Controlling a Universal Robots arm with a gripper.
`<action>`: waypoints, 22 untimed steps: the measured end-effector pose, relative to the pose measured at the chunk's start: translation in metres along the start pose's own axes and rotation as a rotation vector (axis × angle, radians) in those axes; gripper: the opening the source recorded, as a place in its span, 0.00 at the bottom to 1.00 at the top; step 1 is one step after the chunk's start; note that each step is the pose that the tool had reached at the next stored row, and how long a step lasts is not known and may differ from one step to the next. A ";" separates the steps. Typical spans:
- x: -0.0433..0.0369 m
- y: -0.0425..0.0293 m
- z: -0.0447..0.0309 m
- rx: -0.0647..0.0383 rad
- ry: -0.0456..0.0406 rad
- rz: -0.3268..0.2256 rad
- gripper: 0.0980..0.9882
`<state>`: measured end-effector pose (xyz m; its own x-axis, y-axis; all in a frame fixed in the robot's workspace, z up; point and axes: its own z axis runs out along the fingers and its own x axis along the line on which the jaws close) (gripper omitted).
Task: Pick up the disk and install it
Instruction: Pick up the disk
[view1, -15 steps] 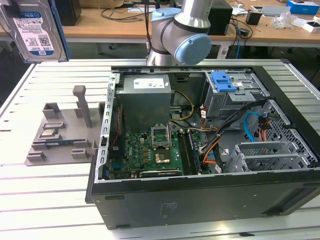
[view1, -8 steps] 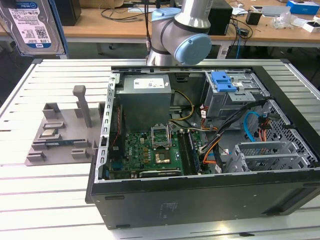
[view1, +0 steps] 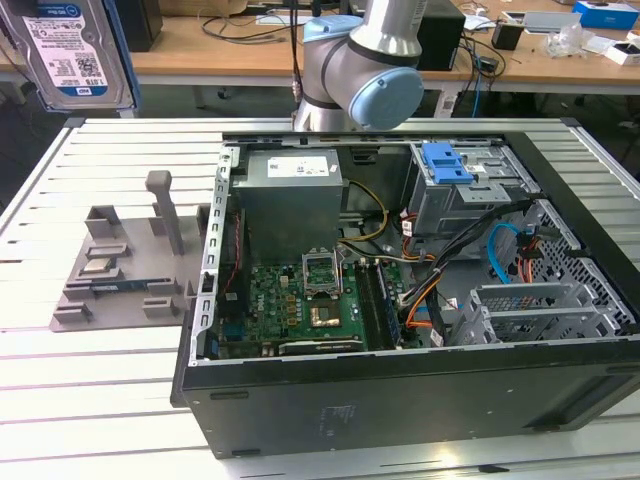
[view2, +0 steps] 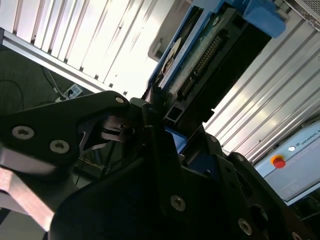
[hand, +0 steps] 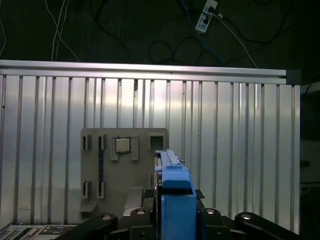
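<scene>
One disk (view1: 70, 50), and it is in the air. In the exterior view it hangs high at that view's left, above the slatted table (view1: 100, 380) and well apart from the open computer case (view1: 400, 400). The gripper (view2: 155, 117) has its jaws closed on one short end of it, pressing the two broad faces.

I judge it dense and rigid for its size, with slick metal faces, a blue carrier (hand: 176, 200) that may flex, and a bare circuit board (view2: 197, 55) on one side. It will not forgive a knock. A firm hold across the flat faces near one end looks right to me, with the pads kept off the board.

Its long axis runs out from the jaws. In the exterior view the disk stands about upright with its labelled face to the camera. In the first wrist view it is edge-on, a blue strip pointing down toward the grey fixture plate (hand: 140, 175) on the table. The end in the jaws carries the connector.

Inside the case, the grey drive bay (view1: 470, 200) sits under a blue bracket (view1: 445, 162).
</scene>
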<state>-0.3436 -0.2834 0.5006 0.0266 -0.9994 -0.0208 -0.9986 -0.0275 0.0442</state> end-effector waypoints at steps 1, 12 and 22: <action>0.0001 -0.0029 -0.0002 0.000 0.0000 0.000 0.30; 0.0016 -0.0606 -0.0027 -0.001 -0.0001 0.000 0.30; 0.0034 -0.1258 -0.0056 -0.002 -0.0001 0.000 0.30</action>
<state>-0.2176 -0.2834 0.5006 0.0266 -0.9994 -0.0209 -0.9986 -0.0275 0.0459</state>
